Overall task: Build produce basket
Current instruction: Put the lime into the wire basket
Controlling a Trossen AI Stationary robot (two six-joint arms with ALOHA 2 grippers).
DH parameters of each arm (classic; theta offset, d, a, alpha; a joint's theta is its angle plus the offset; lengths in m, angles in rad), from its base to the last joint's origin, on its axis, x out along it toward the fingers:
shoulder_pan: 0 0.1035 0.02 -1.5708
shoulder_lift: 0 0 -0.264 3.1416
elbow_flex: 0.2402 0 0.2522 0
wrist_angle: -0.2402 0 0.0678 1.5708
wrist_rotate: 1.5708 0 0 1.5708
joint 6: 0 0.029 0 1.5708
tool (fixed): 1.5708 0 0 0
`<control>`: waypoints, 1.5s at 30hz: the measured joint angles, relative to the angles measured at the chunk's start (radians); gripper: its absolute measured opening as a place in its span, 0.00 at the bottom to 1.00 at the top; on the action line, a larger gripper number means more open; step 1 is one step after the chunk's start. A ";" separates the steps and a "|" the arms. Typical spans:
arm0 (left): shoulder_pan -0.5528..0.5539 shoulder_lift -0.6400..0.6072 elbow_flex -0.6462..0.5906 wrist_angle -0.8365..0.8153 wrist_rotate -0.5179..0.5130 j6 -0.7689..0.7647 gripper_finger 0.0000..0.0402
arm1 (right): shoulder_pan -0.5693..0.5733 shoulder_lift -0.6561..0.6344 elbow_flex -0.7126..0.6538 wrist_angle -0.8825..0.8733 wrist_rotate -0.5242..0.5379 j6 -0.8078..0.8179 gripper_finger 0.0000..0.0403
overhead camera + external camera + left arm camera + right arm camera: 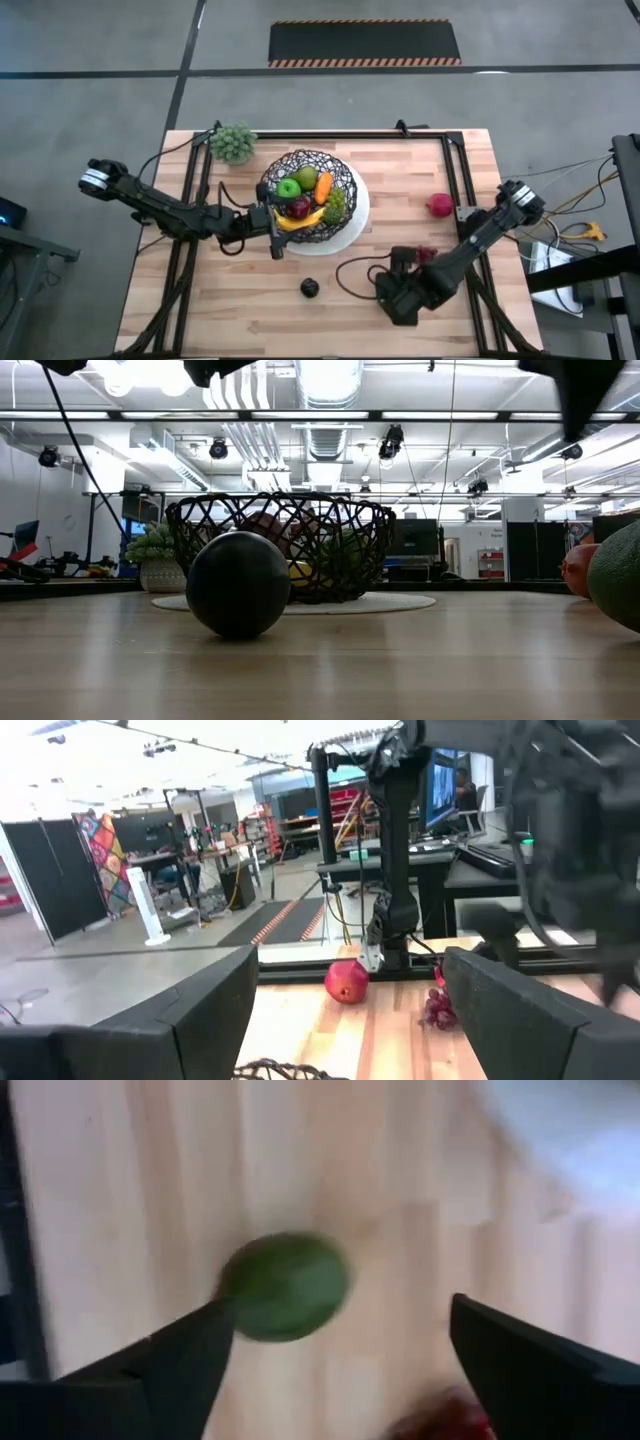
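Note:
The black wire basket (308,192) stands on a white plate (355,215) at the table's middle and holds a green apple (288,187), a carrot (323,187), a banana (300,221) and other pieces. My left gripper (272,228) hangs open and level at the basket's near-left rim, with nothing between its fingers (200,1010). My right gripper (340,1308) is open and points down above a green avocado (285,1285), which lies on the table near the front right. A dark plum (309,288), dark red grapes (425,255) and a pomegranate (439,205) lie on the wood.
A pale green leafy cluster (233,143) stands at the far left. A black cable (352,275) loops above the table between the plum and my right gripper. Black frame rails (455,165) run along the table's sides and far edge. Bare wood lies at the front left.

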 joint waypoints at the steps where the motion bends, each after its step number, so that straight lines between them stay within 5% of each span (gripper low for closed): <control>1: 0.000 -0.004 0.000 0.002 0.000 0.008 0.75 | 0.003 0.019 0.006 0.001 -0.024 0.032 0.90; 14: 0.001 -0.007 0.000 0.007 0.000 0.036 0.75 | 0.006 0.194 0.009 0.018 -0.107 0.279 0.93; 25: 0.002 -0.007 0.000 0.007 -0.001 0.030 0.75 | -0.032 0.193 0.008 -0.001 -0.131 0.714 0.93; 36: 0.002 -0.012 0.000 0.005 -0.003 0.028 0.75 | -0.037 0.217 0.008 0.000 -0.124 0.841 0.92; 45: 0.002 -0.013 -0.001 -0.001 -0.003 0.031 0.75 | -0.037 0.245 0.006 0.016 -0.125 0.863 0.79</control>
